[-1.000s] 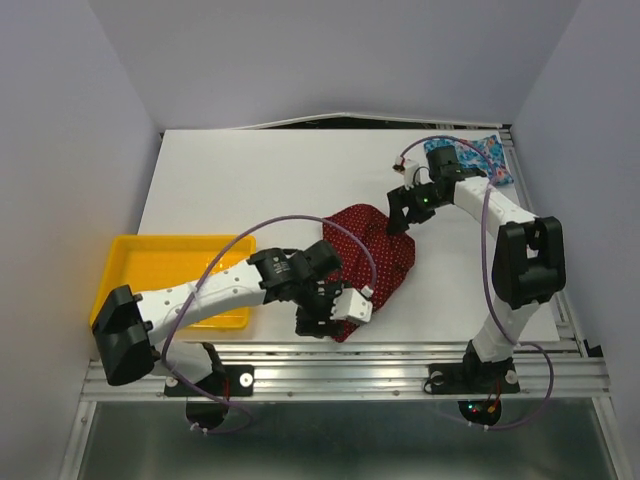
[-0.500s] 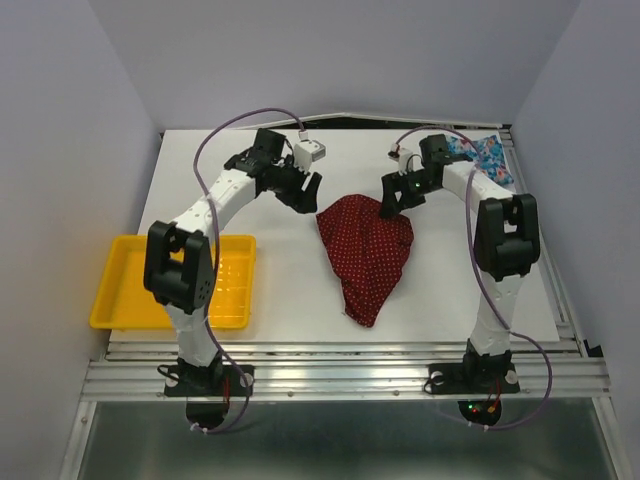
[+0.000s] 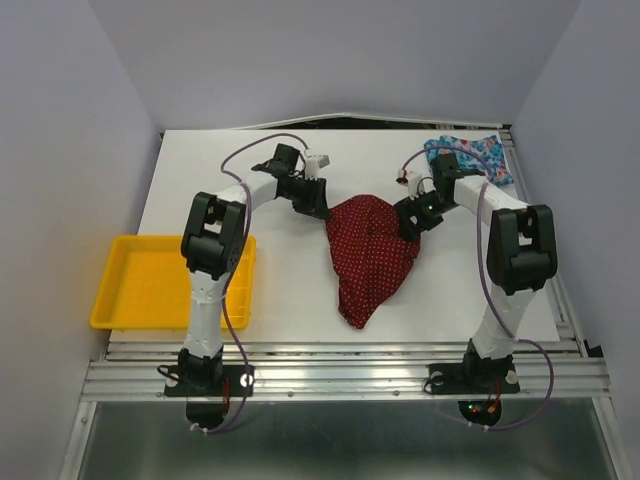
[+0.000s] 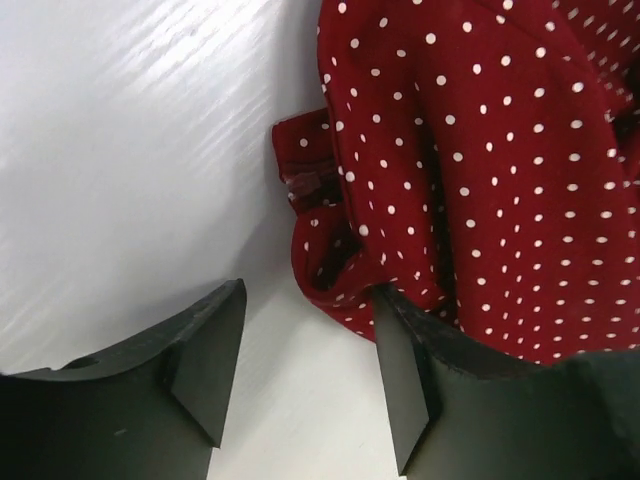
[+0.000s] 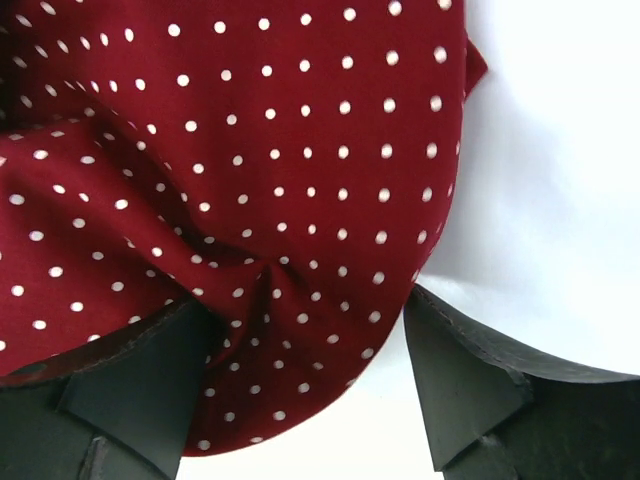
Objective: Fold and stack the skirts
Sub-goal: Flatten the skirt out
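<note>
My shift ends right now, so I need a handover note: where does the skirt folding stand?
Left gripper: open, at the far left corner of the red skirt, holding nothing.
Right gripper: open, over that skirt's far right edge.
The red skirt lies rumpled mid-table, unfolded. The blue skirt sits folded at the table's far right corner.
Done: blue skirt folded.
Left: fold the red skirt, then stack them.

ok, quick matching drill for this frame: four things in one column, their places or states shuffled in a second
1 red dotted skirt
2 blue floral skirt
3 yellow tray
4 left gripper

A far right corner of the table
B near left of the table
C middle of the table
D open, at the red dotted skirt's far-left edge

Pairs: 1-C, 2-A, 3-B, 4-D
</note>
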{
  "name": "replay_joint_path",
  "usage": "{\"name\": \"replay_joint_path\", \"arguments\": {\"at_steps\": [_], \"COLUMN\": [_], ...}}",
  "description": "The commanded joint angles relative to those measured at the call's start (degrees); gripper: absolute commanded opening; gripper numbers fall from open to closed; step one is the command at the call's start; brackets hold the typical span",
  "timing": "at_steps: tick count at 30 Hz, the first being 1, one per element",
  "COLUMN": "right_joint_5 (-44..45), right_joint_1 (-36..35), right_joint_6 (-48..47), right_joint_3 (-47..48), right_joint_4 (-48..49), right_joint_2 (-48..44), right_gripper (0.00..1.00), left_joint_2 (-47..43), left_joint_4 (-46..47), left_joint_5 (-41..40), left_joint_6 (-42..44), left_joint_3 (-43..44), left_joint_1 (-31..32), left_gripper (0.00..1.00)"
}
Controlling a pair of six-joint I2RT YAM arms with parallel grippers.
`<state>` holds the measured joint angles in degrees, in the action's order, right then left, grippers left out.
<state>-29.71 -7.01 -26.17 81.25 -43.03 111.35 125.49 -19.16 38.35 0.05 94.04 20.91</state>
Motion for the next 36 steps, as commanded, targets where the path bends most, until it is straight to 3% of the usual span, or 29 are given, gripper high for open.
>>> {"name": "replay_joint_path", "arguments": {"at_steps": [1,4,9,13,19,20,21,23,24,27,30,35,36], "right_joint_5": [4.31,4.67,-0.85,-3.5,-3.34,-2.81,-1.67,1.75,5.33,6.6,2.93,-7.27,-9.81], "right_joint_1": [3.04,7.16,12.54,13.07,13.6,13.6,13.6,13.6,13.6,17.63,20.01,20.01,20.01], "right_joint_6": [-1.78,-0.28,2.53,2.18,-0.01,-1.41,-6.56,-9.58,-12.12,-13.55,-11.45,-9.34,-9.25], "right_joint_3": [-2.07,-0.31,6.1,6.9,3.31,2.69,2.68,1.2,-0.38,-6.54,-5.24,-0.66,0.56], "right_joint_4": [-1.01,-1.36,-3.47,-5.75,-6.1,-6.89,-8.81,-12.34,-12.26,-9.62,-10.32,-15.32,-17.16], "right_joint_2": [-5.52,-6.32,-6.32,-7.02,-10.8,-10.8,-10.54,-9.31,-9.57,-12.73,-13.61,-13.7,-13.7], "right_gripper": [0.81,0.83,0.83,0.84,0.85,0.86,0.87,0.88,0.88,0.88,0.88,0.84,0.81], "left_joint_2": [1.5,1.78,-0.68,-1.39,-13.83,-15.35,-16.67,-21.23,-23.25,-34.4,-36.98,-29.7,-28.04], "left_joint_4": [5.18,4.92,-2.62,-7.55,-4.92,-9.19,-12.19,-19.41,-19.86,-15.75,-7.15,-2.29,-2.29], "left_joint_5": [8.93,8.95,5.43,5.24,5.35,3.85,2.62,-1.42,-4.31,-12.99,-20.48,-21.56,-22.08], "left_joint_6": [-5.15,-4.2,3.36,5.21,14.6,18.28,27.45,36.55,39.9,48.96,48.64,44.6,43.98], "left_joint_3": [5.27,11.13,28.87,31.04,21.19,21.79,22.32,19.71,16.21,-8.95,-22.62,-23.56,-22.33], "left_joint_1": [0.19,-0.25,-0.25,-0.16,2.8,4.48,6.5,14.05,16.77,29.42,41.62,49.58,50.02], "left_gripper": [0.35,0.01,0.0,0.0,0.0,0.0,0.0,0.0,0.0,0.0,0.0,0.0,0.06]}}
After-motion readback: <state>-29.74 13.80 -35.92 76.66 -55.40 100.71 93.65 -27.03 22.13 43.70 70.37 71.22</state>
